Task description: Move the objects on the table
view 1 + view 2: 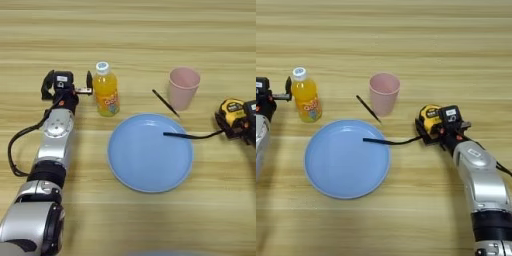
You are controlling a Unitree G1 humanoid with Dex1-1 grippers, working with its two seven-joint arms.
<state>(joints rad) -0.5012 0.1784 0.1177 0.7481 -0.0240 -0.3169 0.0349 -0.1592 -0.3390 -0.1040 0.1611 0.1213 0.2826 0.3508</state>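
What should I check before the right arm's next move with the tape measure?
1. Right gripper shut on the tape measure: ok.
2. Tape measure off the blue plate, beside it on the table: ok.
3. Black strap off the plate: not ok, its end lies over the rim.
4. Pink cup upright, apart from the gripper: ok.
5. Juice bottle upright: ok.
6. Left gripper beside the bottle, touching or not: cannot tell.
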